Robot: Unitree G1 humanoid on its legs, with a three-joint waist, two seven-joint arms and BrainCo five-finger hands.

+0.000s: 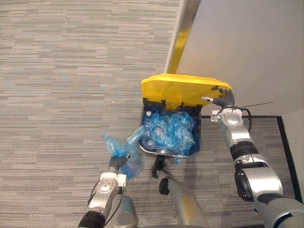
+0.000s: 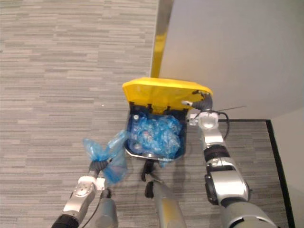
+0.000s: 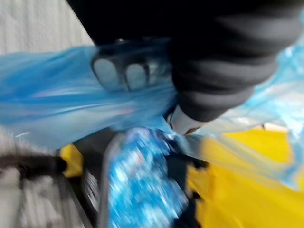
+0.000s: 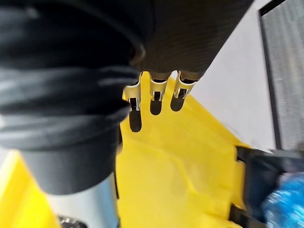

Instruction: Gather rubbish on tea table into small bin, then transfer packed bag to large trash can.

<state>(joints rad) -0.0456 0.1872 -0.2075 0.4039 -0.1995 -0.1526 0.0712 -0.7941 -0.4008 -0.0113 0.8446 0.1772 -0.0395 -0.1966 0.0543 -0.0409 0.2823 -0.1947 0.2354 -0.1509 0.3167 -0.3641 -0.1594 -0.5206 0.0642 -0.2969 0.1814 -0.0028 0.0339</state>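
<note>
The left hand (image 1: 117, 163) grips the blue bag (image 1: 112, 144) beside the bin (image 1: 196, 138). The right hand (image 1: 222, 99) seems to press the yellow lid (image 1: 180, 90) with straight fingers (image 4: 155, 90).

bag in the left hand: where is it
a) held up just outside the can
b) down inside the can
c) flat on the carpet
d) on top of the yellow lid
A: the left hand is curled round the bag, which hangs at the can's left side, not inside it.
</note>
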